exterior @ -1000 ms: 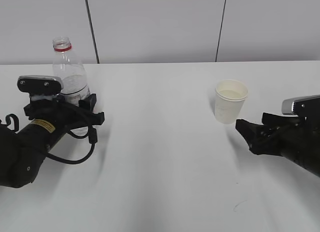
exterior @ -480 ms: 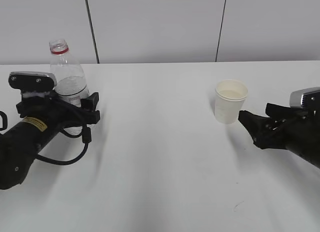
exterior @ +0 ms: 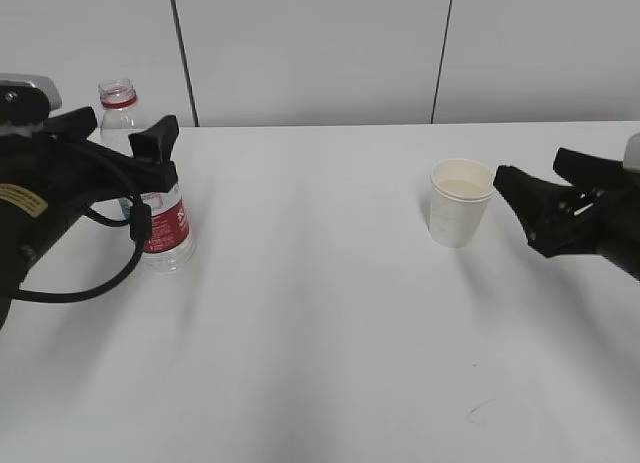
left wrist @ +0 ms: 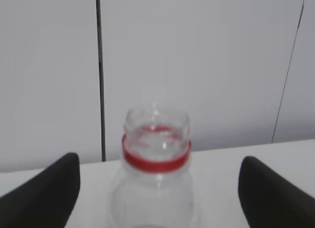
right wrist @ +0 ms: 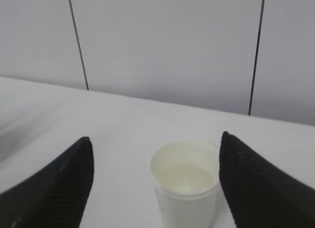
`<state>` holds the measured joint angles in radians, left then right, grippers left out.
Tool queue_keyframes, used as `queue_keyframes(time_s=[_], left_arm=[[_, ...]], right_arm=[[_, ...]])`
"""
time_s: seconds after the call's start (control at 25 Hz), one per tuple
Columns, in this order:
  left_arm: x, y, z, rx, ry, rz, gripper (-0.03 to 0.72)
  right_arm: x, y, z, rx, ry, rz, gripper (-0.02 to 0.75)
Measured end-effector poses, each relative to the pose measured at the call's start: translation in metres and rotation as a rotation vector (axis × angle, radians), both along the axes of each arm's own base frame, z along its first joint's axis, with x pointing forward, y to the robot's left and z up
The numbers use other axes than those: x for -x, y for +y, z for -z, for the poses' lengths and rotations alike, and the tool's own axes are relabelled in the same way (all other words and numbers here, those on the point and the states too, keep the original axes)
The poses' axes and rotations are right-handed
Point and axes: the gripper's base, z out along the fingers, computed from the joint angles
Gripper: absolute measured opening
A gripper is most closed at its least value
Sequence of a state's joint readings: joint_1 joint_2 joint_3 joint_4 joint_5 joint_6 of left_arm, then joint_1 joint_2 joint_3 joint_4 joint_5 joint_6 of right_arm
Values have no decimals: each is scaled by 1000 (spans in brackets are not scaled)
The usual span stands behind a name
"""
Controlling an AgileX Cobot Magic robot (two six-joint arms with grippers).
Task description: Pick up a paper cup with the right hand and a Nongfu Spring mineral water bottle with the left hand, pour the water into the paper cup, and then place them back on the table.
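The Nongfu Spring mineral water bottle stands upright and uncapped on the table at the far left. My left gripper is open at the height of the bottle's shoulder, its jaws wide apart on either side. In the left wrist view the bottle's red neck ring sits between the two fingertips, which do not touch it. The paper cup stands at the right. My right gripper is open just right of the cup, apart from it. In the right wrist view the cup stands ahead between the spread fingers.
A white panelled wall with dark seams stands behind the table's far edge. A small dark scuff mark lies on the tabletop at the front right. The left arm's looped cable hangs beside the bottle.
Both grippers have risen. The left one has moved up and left from the bottle's label to its shoulder. The right one has moved up and slightly right of the cup.
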<state>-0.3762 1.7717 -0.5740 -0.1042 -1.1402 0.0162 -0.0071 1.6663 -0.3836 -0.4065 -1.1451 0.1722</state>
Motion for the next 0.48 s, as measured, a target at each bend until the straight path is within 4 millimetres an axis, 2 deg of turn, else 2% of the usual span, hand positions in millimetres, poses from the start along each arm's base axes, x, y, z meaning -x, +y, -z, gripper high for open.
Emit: queue_keyframes(time_s=[0.24,0.48], left_arm=[[10,4,-41,25,-130,-2,587],[13,5,-77,29,-161,0,587]], right_arm=[[-15,0,-44,8,-161,4,586],[-44,-4,-78,45,-135,38,586]])
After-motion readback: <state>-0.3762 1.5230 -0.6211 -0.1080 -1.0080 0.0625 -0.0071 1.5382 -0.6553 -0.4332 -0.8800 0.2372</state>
